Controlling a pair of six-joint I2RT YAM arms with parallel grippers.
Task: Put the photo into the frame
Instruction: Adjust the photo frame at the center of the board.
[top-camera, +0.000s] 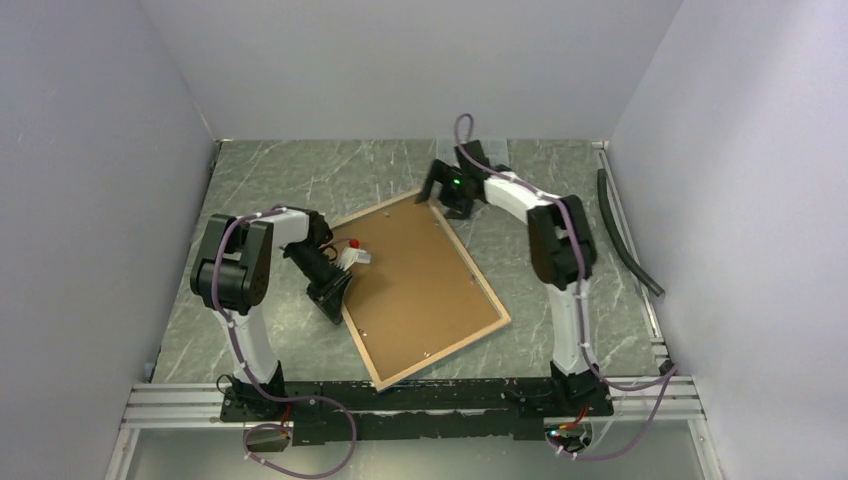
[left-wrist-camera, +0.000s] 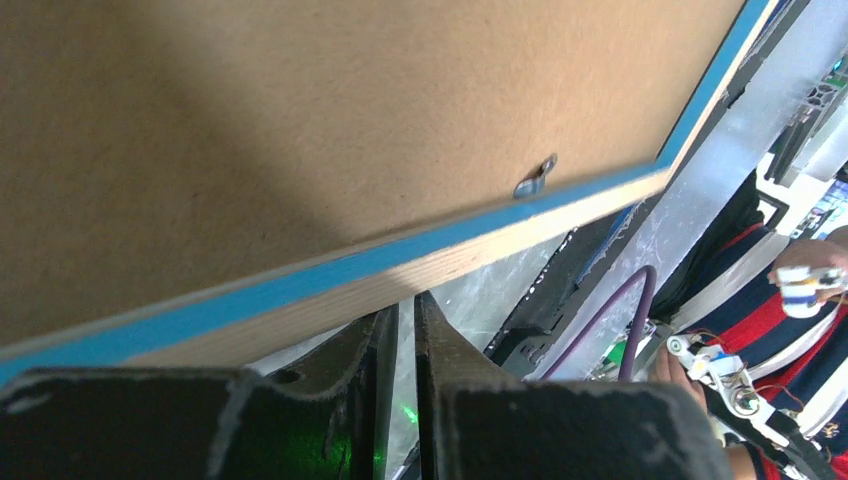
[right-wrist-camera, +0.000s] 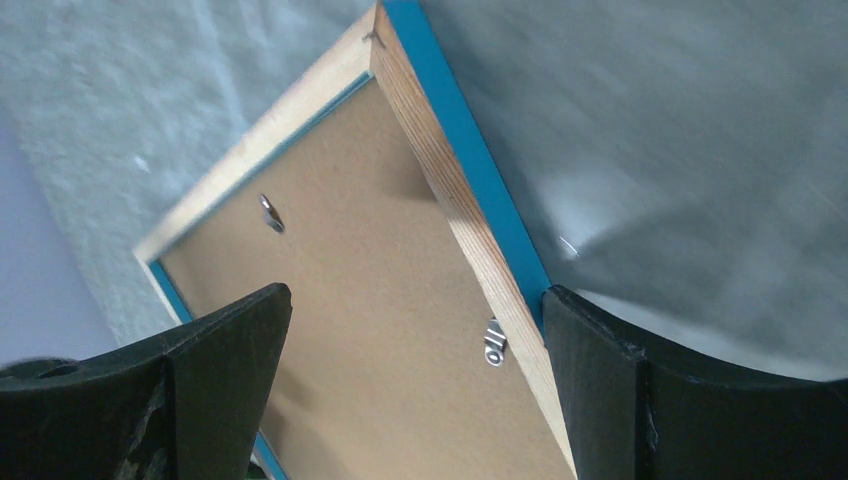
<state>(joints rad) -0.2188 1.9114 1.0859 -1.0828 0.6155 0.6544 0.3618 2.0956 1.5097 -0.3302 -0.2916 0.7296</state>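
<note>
Pale lilac-grey walls (top-camera: 400, 60) box in a grey-green marbled worktop (top-camera: 300, 180). A black hose (top-camera: 625, 235) lies along its right edge. In the middle, turned at a slant, the frame (top-camera: 480, 335) lies back-side up, showing its tan wood rim and thin blue edging. A plain brown backing board (top-camera: 410, 280) fills it, with small metal clips (right-wrist-camera: 493, 343) along the inner rim.

The left tool (left-wrist-camera: 403, 300) sits at the frame's left long edge. Its fingers (left-wrist-camera: 445, 350) are drawn almost together, leaving only a thin slit with nothing in it, and their tips are right up against the wooden side. The right tool (right-wrist-camera: 415, 300) hangs over the far corner, spread wide and holding nothing. One finger is over the board and the other just outside the blue edge; I cannot tell if it touches.
</note>
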